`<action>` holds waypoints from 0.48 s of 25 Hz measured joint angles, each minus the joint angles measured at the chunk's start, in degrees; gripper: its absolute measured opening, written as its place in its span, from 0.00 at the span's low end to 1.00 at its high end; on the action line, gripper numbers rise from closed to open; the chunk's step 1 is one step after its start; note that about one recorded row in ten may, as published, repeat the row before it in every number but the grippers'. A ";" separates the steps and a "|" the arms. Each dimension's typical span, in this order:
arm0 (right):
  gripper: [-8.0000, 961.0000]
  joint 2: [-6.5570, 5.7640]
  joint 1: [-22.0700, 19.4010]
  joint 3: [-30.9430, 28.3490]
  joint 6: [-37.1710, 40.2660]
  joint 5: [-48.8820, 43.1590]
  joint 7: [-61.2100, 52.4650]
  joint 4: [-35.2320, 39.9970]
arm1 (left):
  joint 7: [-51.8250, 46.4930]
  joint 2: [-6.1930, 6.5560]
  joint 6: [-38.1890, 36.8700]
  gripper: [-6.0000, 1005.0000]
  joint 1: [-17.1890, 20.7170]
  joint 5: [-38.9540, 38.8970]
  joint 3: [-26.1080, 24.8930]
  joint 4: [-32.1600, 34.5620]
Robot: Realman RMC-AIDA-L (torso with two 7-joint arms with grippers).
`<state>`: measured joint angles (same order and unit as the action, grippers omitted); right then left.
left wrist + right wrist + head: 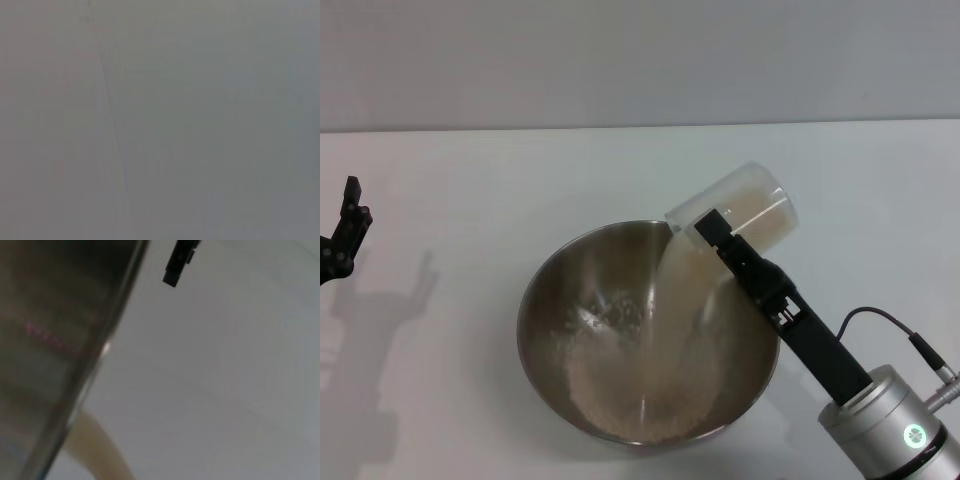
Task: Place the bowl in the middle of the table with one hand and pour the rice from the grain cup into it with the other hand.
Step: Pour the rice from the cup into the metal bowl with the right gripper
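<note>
Head view: one bowl [647, 335] mid-table, placed. Right gripper [720, 232] clamps one grain cup [740, 212], tilted over bowl's far right rim; rice [630, 385] streaming in, some left in cup. Left gripper [345, 235] idle far left, finger state unclear.
Left wrist view: blank grey.
Right wrist view: bowl rim [95, 360], rice stream [97, 447].
</note>
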<state>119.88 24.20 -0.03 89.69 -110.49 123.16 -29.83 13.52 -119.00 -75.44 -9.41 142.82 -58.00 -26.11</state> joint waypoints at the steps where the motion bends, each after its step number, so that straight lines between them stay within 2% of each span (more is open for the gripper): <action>1: 0.02 0.00 0.08 -0.22 -0.52 0.01 4.37 -0.72 | -0.04 0.00 0.03 0.84 0.00 0.00 0.00 0.00; 12: 0.02 0.00 -0.27 -0.06 -4.25 -0.40 20.11 -2.19 | -2.09 0.00 0.03 0.84 -0.06 0.00 0.18 0.78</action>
<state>119.89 23.93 -0.10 85.45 -110.88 143.27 -32.01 11.43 -119.00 -75.42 -9.47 142.82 -57.83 -25.32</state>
